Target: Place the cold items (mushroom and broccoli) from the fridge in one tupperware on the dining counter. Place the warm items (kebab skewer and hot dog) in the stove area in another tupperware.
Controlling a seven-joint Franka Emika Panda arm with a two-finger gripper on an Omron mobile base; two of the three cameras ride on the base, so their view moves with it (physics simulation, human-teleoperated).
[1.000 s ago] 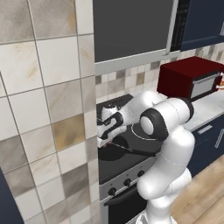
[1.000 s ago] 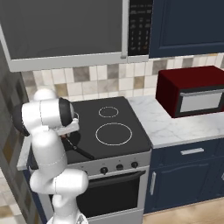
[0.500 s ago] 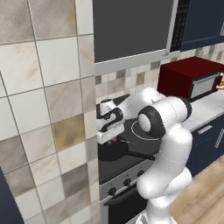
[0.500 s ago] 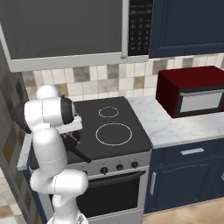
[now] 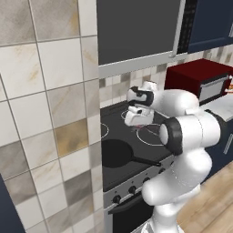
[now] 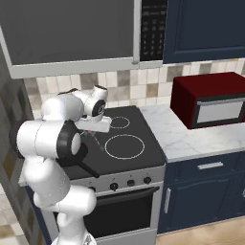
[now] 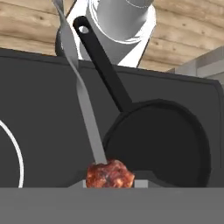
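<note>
Fingers: we are seeing the white arm's two-finger gripper [image 5: 136, 129] clamping, apparently, the browned-meat kebab skewer [image 7: 109, 173].
Skewer: hanging above the back of the stove top, away from the round black frying pan [image 7: 164, 144]; metal shaft running away from the fingers.

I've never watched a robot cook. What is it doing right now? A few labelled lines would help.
place: black stove beside a red microwave
arm: reaching over the stove top
end effector: shut on the kebab skewer
kebab skewer: metal stick with browned meat at the near end, seen in the hand view
frying pan: black, on the stove, nothing visible inside
task stage: skewer gripped, not yet in a tupperware
</note>
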